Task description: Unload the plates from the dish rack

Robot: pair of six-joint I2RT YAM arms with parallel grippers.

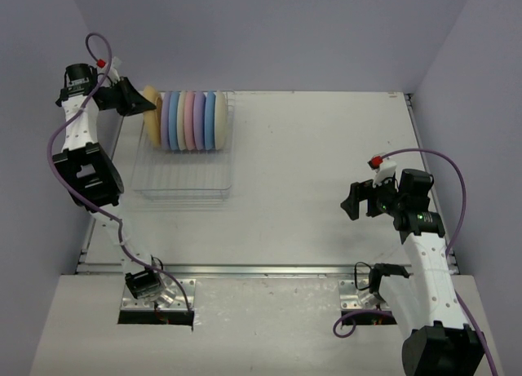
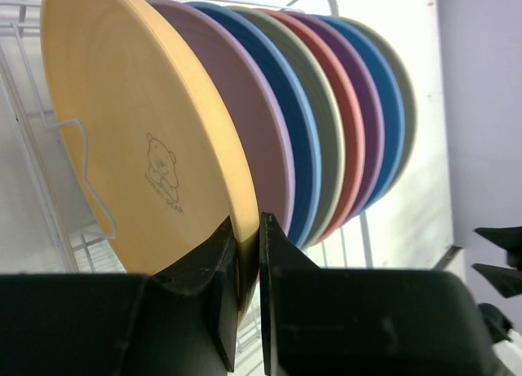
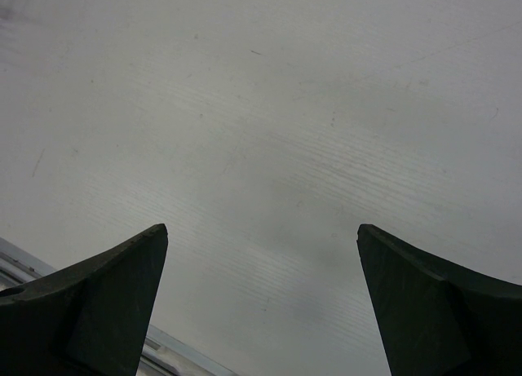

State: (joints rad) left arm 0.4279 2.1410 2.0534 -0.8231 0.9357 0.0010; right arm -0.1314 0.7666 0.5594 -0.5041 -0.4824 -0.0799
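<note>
Round matte pastel plates (image 1: 189, 121) standing on edge in row at far end of see-through silvery wire dish rack (image 1: 183, 188), far-left part of white table (image 1: 326, 164). Left gripper (image 2: 247, 227) pinched on rim of endmost yellow-orange plate (image 2: 139, 131). Right gripper (image 3: 263, 237) spread wide, holding nothing, above bare table, well apart from rack.

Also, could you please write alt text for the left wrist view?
The left gripper pinches the rim of the yellow-orange plate, which carries a small bear drawing. Behind it, more pastel plates stand on edge, close together, in the wire dish rack.
</note>
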